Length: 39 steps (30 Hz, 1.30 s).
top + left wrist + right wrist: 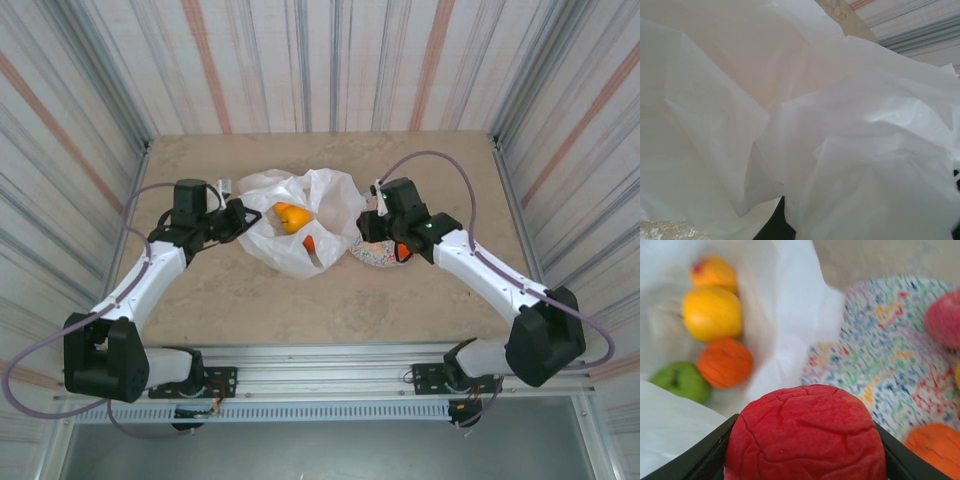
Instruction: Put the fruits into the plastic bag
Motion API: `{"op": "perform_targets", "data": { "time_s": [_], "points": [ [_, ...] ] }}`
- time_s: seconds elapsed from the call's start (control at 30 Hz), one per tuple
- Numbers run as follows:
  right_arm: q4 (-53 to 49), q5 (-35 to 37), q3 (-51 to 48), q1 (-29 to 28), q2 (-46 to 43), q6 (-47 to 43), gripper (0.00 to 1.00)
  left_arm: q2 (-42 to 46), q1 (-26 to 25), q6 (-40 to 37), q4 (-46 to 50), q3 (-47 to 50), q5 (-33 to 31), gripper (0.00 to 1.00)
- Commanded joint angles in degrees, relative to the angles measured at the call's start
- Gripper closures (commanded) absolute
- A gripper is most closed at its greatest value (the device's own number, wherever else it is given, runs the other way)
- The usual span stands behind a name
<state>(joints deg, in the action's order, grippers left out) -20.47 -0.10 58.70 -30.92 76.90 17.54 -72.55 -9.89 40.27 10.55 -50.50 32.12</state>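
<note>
The plastic bag (300, 225) lies open at mid-table, white and wrinkled. My left gripper (235, 218) is shut on its left rim; in the left wrist view the bag's film (840, 150) covers the jaws. Inside the bag lie a yellow fruit (712, 314), a yellow-orange one (714, 272), an orange (725, 362) and a green one (682, 381). My right gripper (392, 240) hangs over the patterned plate, shut on a red fruit (805, 435) between its black fingers (705, 455). A pink-red fruit (945, 317) and an orange (935, 447) rest on the plate.
The round multicoloured plate (880, 355) sits just right of the bag, its left edge tucked under the bag's film. Striped walls (80, 150) close in the table on three sides. Bare tabletop (300, 310) runs along the near side.
</note>
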Motion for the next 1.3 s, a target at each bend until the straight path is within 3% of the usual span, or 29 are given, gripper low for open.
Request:
{"op": "perform_targets", "data": {
  "time_s": [0.0, 0.27, 0.57, 0.77, 0.93, 1.27],
  "points": [
    [6.6, -6.5, 0.6, 0.5, 2.3, 1.2, 0.51, -0.1, -0.3, -0.7, -0.5, -0.5, 1.4, 1.00],
    [8.6, -12.8, 10.9, -2.4, 16.5, 3.1, 0.52, -1.6, -1.0, -0.3, -1.3, -0.5, 2.2, 1.00],
    [12.6, -17.2, 18.9, -9.5, 27.4, 5.9, 0.52, -1.8, -1.8, -0.3, -1.7, -0.9, 2.4, 1.00],
    [18.3, -20.2, 20.6, -12.7, 32.4, 9.6, 0.51, -0.3, -1.9, -0.3, -1.5, -0.7, 1.6, 1.00],
    [17.3, -20.5, 23.6, -14.9, 36.2, 9.4, 0.50, 0.2, -1.8, -0.3, -1.2, -0.6, 1.6, 1.00],
    [16.4, -20.0, 22.4, -14.9, 36.5, 9.7, 0.37, 2.0, -1.6, -0.5, -0.5, -0.7, 0.4, 1.00]
  ]
}}
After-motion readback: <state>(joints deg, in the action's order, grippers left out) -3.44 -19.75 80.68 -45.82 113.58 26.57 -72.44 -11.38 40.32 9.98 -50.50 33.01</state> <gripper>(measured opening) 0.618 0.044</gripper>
